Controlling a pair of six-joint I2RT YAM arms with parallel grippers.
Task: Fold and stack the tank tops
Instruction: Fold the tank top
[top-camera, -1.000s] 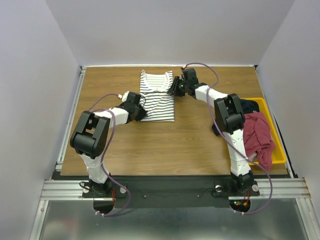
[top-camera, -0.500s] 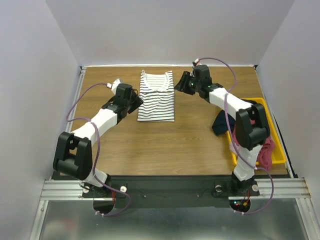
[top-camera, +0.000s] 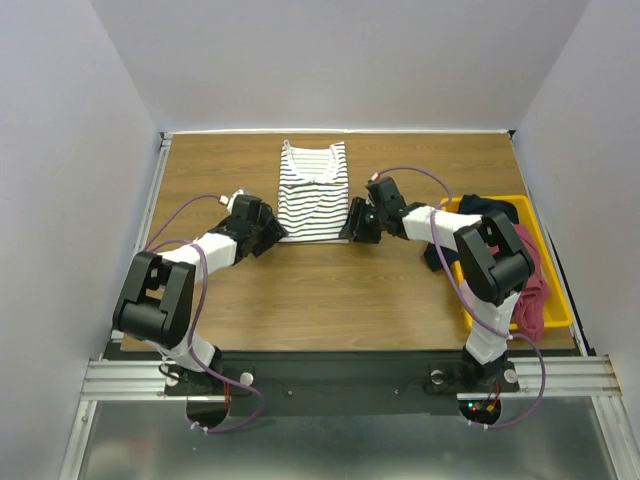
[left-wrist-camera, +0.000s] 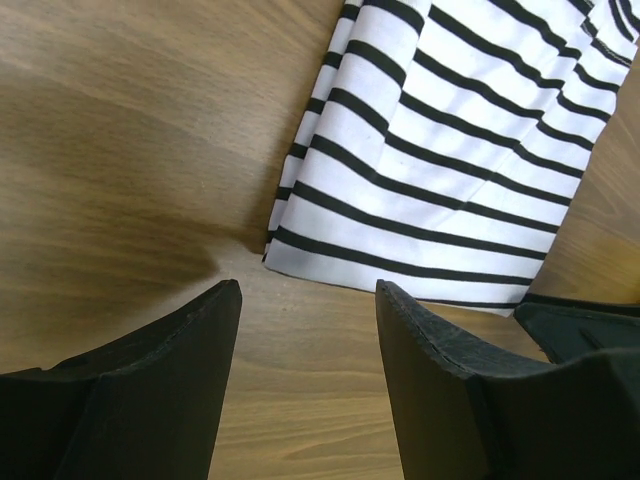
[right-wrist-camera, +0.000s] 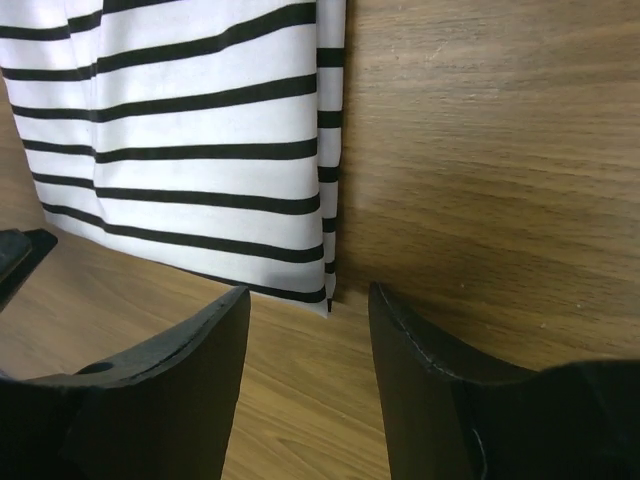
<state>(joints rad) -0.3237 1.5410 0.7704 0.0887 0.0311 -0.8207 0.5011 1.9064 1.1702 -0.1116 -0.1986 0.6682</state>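
The white, dark-striped tank top (top-camera: 313, 192) lies flat at the table's far middle, its sides folded in and its neckline away from me. My left gripper (top-camera: 276, 232) sits low at the near left hem corner, jaws open over bare wood, and the striped cloth (left-wrist-camera: 450, 170) lies just beyond the left gripper (left-wrist-camera: 308, 292). My right gripper (top-camera: 350, 228) is open at the near right hem corner, where the striped cloth (right-wrist-camera: 190, 150) ends just ahead of the right gripper (right-wrist-camera: 308, 295). Neither holds anything. The dark red tank top (top-camera: 522, 282) lies crumpled in the bin.
A yellow bin (top-camera: 558, 292) stands at the right edge of the wooden table (top-camera: 330, 290). A dark navy cloth (top-camera: 488, 210) hangs over the bin's left side. Grey walls close in the table at the back and sides.
The right arm left the upper right side of the striped top and came to its near right hem corner, while the left arm shifted only a little to the near left one. The left jaws went from shut to open and the right jaws widened.
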